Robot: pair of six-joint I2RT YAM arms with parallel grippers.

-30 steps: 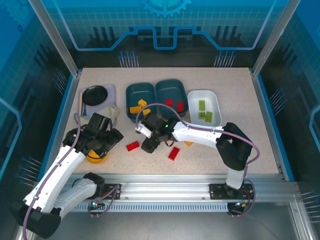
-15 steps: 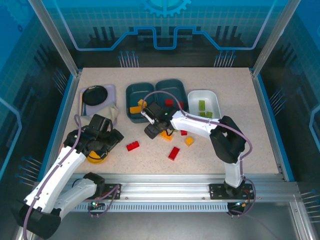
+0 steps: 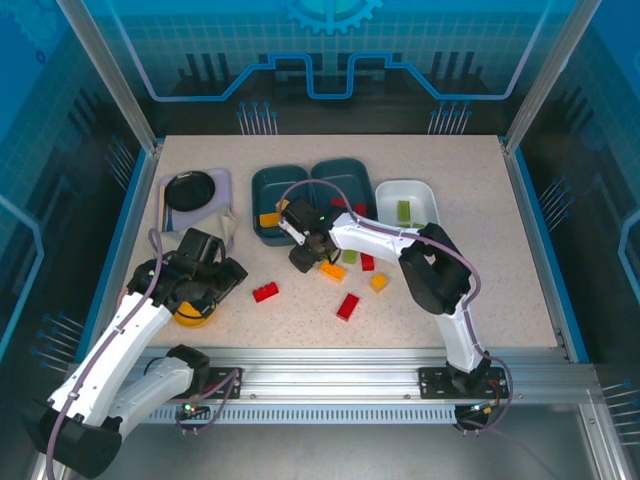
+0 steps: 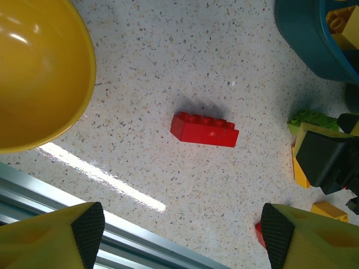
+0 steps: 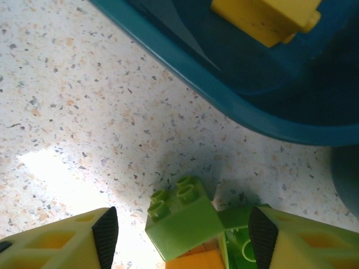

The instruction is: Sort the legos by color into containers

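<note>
Now you are at the pick stage for a green piece. Your right gripper hangs low over the table just on the near side of the left teal bin. Its jaws are spread with a light green brick standing between them and a clear gap on one side, so nothing is grasped yet. An orange brick lies touching that green one, and a second green piece sits tight against it by the other finger. I judge that you need to close squarely on the one brick and lift straight up, or its neighbours may drag along. It then belongs in the white bin at the right end of the far row, where other green bricks lie. The left teal bin holds orange-yellow ones and the middle teal bin holds red. Your left gripper hovers with its jaws released and empty beside the yellow bowl. A loose red brick lies on the table just ahead of it, a fair next target for that arm.
</note>
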